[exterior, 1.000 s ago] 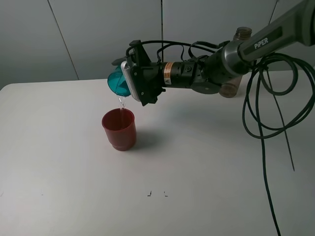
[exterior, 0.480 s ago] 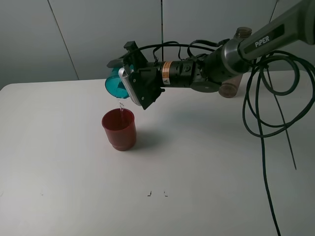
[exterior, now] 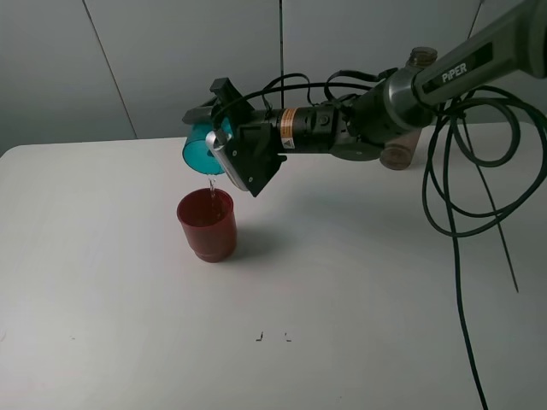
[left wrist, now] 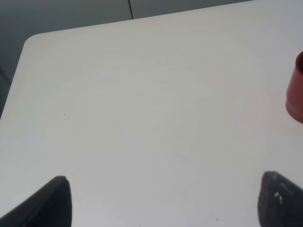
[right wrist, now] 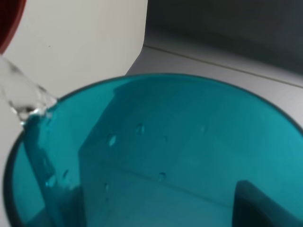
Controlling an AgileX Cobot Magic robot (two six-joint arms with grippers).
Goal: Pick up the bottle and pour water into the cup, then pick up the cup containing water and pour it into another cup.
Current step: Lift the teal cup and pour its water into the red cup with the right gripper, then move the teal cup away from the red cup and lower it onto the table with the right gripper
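My right gripper (exterior: 220,135) is shut on the teal cup (exterior: 200,154) and holds it tipped on its side just above the dark-red cup (exterior: 207,224). A thin stream of water (exterior: 211,183) falls from the teal cup's rim into the red cup. In the right wrist view the teal cup (right wrist: 156,151) fills the frame, with water (right wrist: 19,94) running off its lip towards the red rim (right wrist: 8,23). The grey-brown bottle (exterior: 419,58) stands at the back right, mostly hidden behind the right arm. My left gripper (left wrist: 165,208) is open and empty over bare table, the red cup (left wrist: 296,90) to one side.
The white table (exterior: 342,282) ends at a grey wall behind. Black cables (exterior: 453,213) hang from the right arm over the table's right side. Two small black marks (exterior: 273,336) lie near the front.
The right wrist has rolled further, tipping the teal cup more steeply and shifting it slightly left. Water keeps falling into the red cup.
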